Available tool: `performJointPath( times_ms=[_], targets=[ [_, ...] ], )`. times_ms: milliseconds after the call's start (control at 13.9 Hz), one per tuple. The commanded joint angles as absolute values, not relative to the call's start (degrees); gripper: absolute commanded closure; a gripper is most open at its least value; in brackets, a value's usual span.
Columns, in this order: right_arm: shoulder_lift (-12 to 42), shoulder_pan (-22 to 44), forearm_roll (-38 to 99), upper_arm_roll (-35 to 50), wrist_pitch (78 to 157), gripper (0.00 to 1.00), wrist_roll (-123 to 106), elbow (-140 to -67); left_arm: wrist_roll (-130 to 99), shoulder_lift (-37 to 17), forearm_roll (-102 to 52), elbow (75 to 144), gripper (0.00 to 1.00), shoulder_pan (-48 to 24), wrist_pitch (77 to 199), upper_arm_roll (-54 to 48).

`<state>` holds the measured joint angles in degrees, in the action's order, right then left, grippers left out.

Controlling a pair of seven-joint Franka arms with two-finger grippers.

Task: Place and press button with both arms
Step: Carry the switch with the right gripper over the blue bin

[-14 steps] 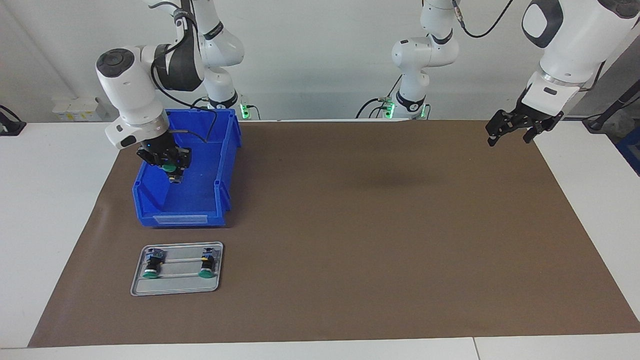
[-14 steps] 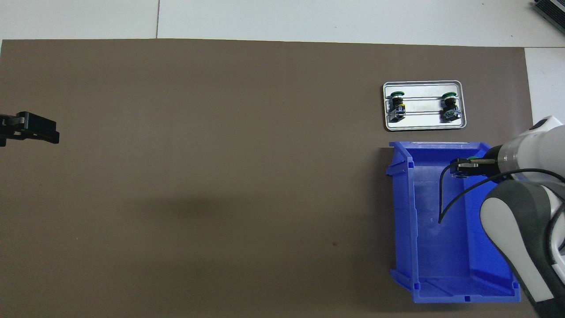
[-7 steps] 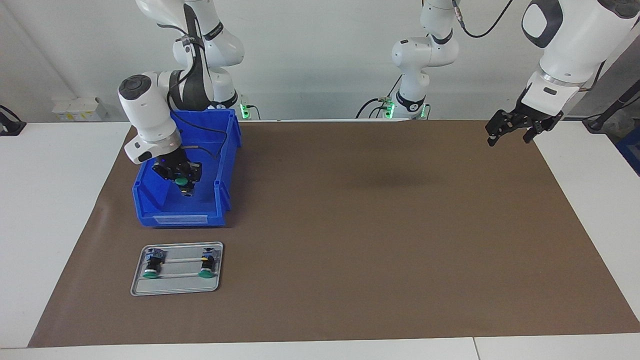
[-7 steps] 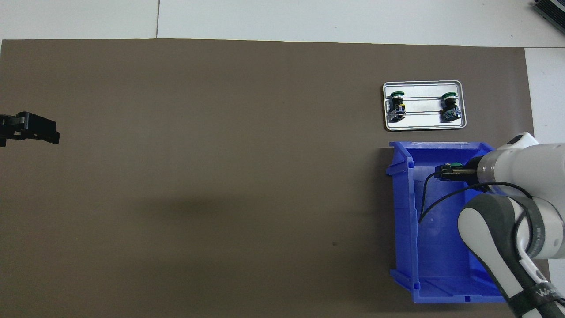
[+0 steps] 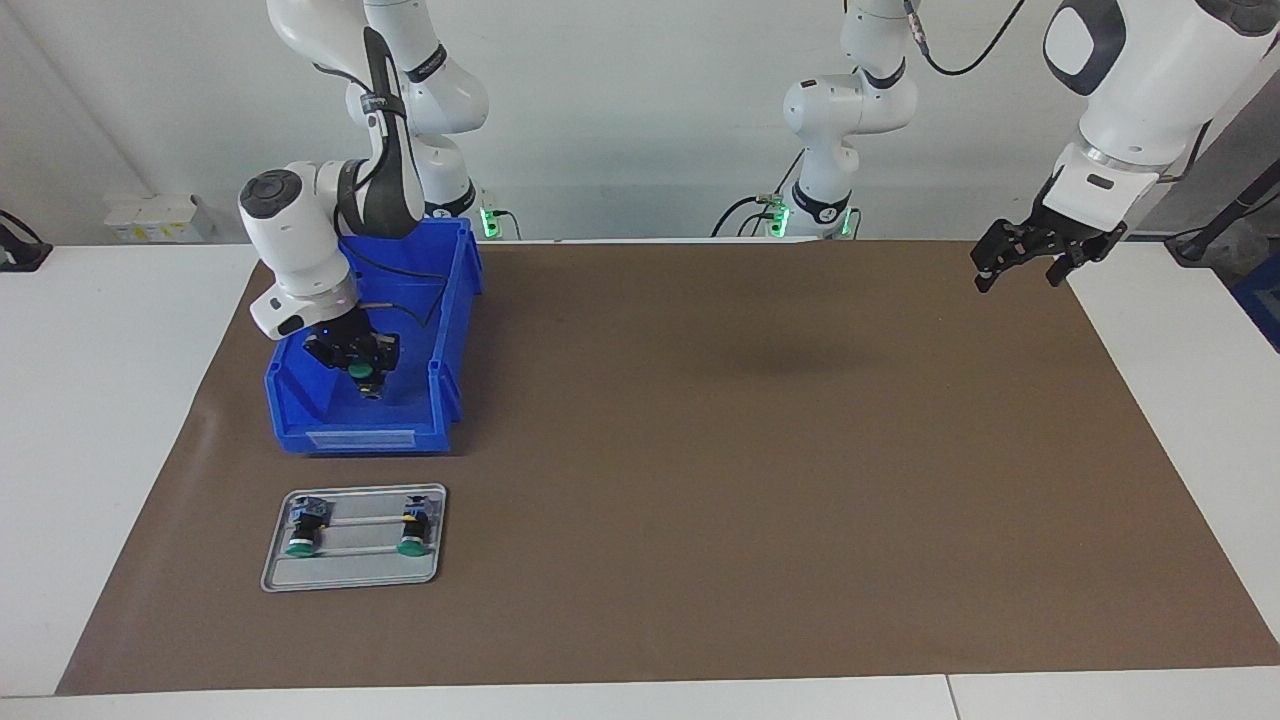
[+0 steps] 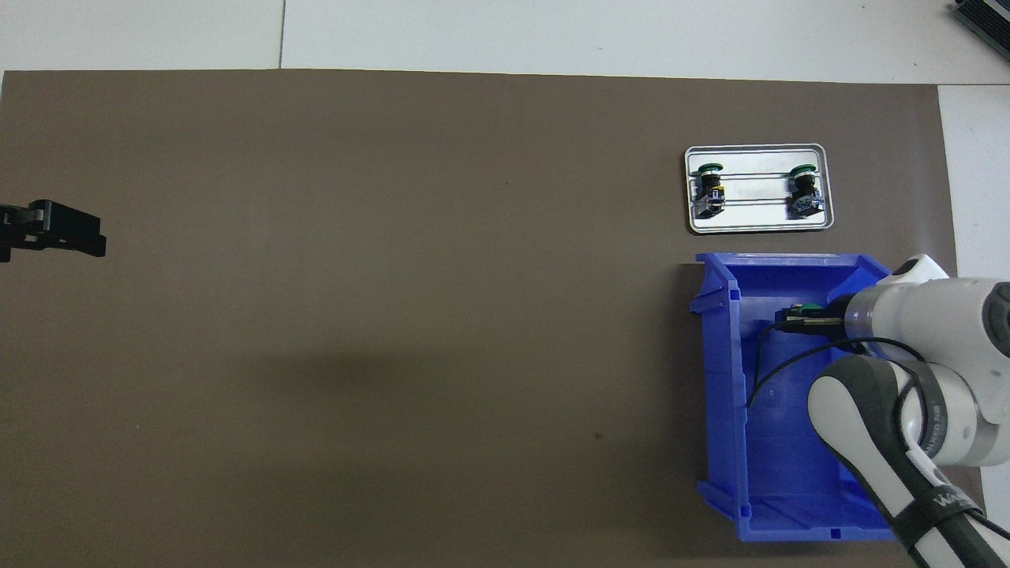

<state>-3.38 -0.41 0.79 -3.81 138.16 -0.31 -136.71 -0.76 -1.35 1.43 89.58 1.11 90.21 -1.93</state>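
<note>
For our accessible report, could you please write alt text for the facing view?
The right gripper, shut on a green-capped push button, hangs over the blue bin. Two more buttons lie on a metal tray, farther from the robots. The left gripper waits open over the brown mat.

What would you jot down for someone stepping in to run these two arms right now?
Right gripper: shut on a green-capped button, above the blue bin.
Left gripper: jaws open, empty, waiting over the mat's edge at the left arm's end of the table.
Metal tray, farther from the robots than the bin, holds two matching buttons, one near each end.
Done: third button picked up.
Left: set it down in the bin.
</note>
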Motion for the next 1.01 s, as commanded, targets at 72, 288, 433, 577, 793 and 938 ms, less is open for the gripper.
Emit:
performJointPath(
  times_ms=[72,288,433,577,793,938],
  targets=[
    [-4.0,-1.2,2.3,-3.1,142.8,1.00,-2.2,-140.7,-1.4,0.4,1.6,91.6,0.00,1.2,90.5,-2.0],
    [-3.9,-0.5,4.9,-3.1,142.9,1.00,-2.3,-141.0,-1.4,0.4,1.7,91.6,0.00,1.2,90.5,-2.0],
    [-3.4,-0.6,5.0,-3.1,142.9,0.73,-2.3,-141.0,-1.4,0.4,1.6,91.6,0.00,1.2,90.5,-2.0],
    [-3.2,-0.7,5.1,-3.1,142.9,0.05,-2.2,-141.0,-1.4,0.4,1.7,91.6,0.00,1.2,90.5,-2.0],
    [-3.2,-0.7,5.1,-3.1,142.9,0.00,-2.2,-140.9,-1.4,0.4,1.7,91.6,0.00,1.3,90.5,-2.0],
    [-3.2,-0.7,5.1,-3.1,142.9,0.00,-2.2,-140.8,-1.4,0.4,1.6,91.6,0.00,1.3,90.5,-2.0]
  ],
)
